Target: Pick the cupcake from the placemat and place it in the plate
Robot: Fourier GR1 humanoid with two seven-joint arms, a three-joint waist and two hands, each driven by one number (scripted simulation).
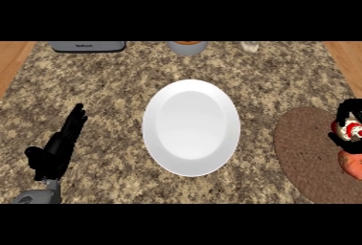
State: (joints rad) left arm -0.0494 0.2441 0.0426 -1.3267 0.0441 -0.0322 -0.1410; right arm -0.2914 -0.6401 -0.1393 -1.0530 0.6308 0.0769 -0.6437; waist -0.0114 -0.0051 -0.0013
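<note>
A white plate [191, 127] lies in the middle of the speckled counter. At the right edge a round brown placemat [308, 153] lies flat. Over its right side my right hand [348, 115] curls its black fingers round the cupcake [349, 130], of which only a red and white top shows between the fingers. An orange-red shape [351, 163] sits just below the hand; I cannot tell whether it belongs to the cupcake. My left hand [58, 143] rests open at the lower left, fingers straight and pointing up, well away from the plate.
Along the far edge stand a grey appliance [87, 46], a grey bowl with orange contents [187, 47] and a small pale object [249, 46]. Wooden surface [14, 57] shows at both upper corners beyond the counter.
</note>
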